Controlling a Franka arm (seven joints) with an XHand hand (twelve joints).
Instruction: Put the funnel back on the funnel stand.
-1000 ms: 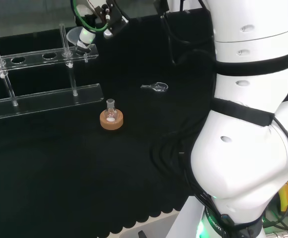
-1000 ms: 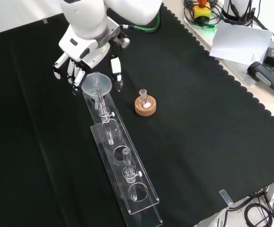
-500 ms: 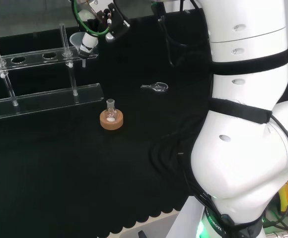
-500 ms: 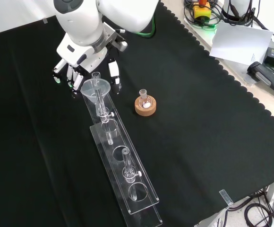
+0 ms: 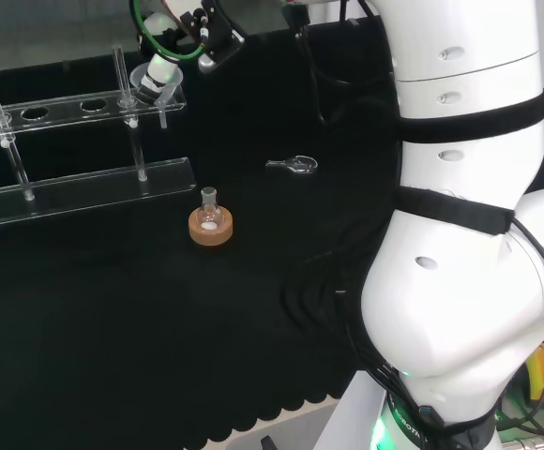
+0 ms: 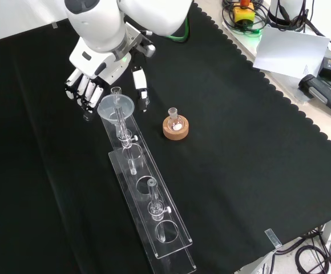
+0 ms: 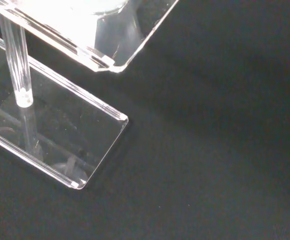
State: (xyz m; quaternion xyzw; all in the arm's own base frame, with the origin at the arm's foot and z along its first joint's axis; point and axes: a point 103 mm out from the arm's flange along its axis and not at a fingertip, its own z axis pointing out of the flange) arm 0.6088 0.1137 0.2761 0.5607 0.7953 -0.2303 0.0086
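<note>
Funnel (image 6: pixel 116 107) seated in funnel stand (image 6: pixel 148 200) end hole; hand (image 6: pixel 88 85) just behind, fingers relaxed, empty.

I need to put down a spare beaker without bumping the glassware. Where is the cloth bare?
In the front view, the black cloth lies bare right of the small flask on its cork ring, and left of the clear acrylic funnel stand. It is crowded where the hand meets the clear funnel.

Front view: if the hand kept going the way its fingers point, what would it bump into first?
Probably the funnel sitting in the end of the clear stand. The hand points its fingers down beside the funnel's rim. How near they are in depth is hard to judge; they might reach the black cloth instead.
</note>
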